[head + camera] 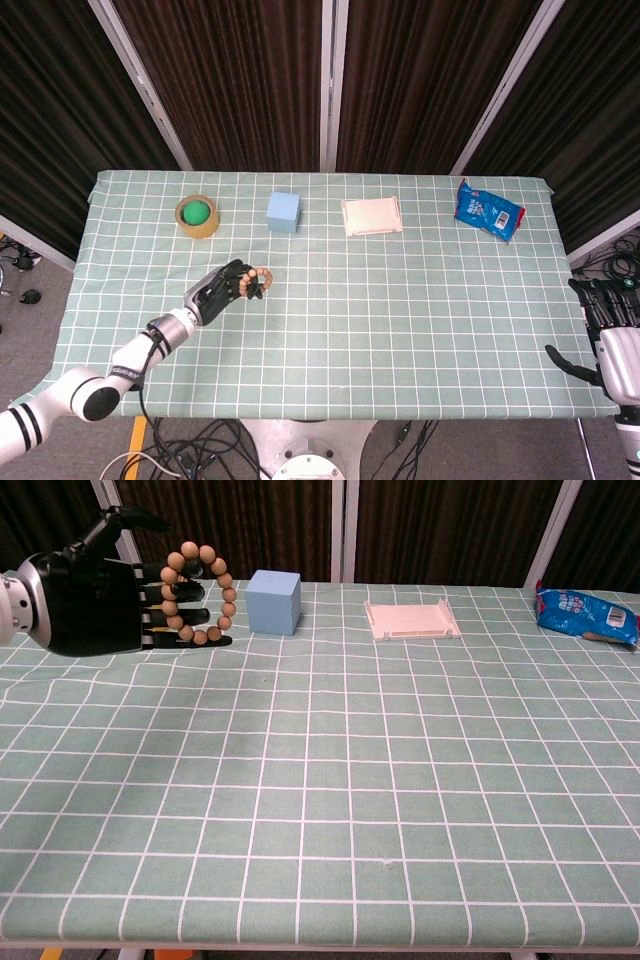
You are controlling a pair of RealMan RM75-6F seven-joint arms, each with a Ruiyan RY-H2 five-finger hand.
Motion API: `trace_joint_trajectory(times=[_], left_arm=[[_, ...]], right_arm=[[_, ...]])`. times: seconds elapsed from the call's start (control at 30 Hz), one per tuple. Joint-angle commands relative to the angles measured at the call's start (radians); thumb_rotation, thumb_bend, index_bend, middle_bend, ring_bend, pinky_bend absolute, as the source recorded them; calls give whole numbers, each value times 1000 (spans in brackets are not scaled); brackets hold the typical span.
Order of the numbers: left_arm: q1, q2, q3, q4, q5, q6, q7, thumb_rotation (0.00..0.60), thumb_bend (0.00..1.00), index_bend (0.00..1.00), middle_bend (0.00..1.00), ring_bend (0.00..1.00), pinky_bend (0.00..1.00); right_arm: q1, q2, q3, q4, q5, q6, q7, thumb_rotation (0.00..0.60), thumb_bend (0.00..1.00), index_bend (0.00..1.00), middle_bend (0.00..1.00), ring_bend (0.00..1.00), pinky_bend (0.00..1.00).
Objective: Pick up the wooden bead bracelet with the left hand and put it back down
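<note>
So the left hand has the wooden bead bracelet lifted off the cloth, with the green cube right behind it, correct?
Nearly. The left hand does hold the wooden bead bracelet up off the cloth, but the cube behind it is light blue, not green. The chest view shows this plainly; the head view confirms the colour.
</note>
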Motion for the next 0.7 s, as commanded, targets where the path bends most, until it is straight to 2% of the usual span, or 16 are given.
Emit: trace_joint_trajectory(times=[0.03,0.13,0.37,0.5,0.7], left_arm=[[-9,38,8,-36,42,-17,-154,186,410,605,724,556,183],[-20,56,32,-42,96,6,-221,170,388,643,741,568,182],[-82,87,142,-11,212,116,-380,131,370,797,860,725,177],[-138,112,222,19,258,166,-481,129,367,818,883,755,178],[-240,162,317,36,239,110,-531,105,319,803,898,781,199]], right_arm=[[-1,0,0,1,-1,1,1,600,108,58,140,0,0],[-2,-1,-1,2,-1,3,4,600,108,58,140,0,0],[-4,-2,-1,8,-1,6,10,600,108,58,140,0,0],[-3,-3,1,11,0,5,15,600,108,58,140,0,0],[-2,-4,2,16,1,4,20,600,108,58,140,0,0]])
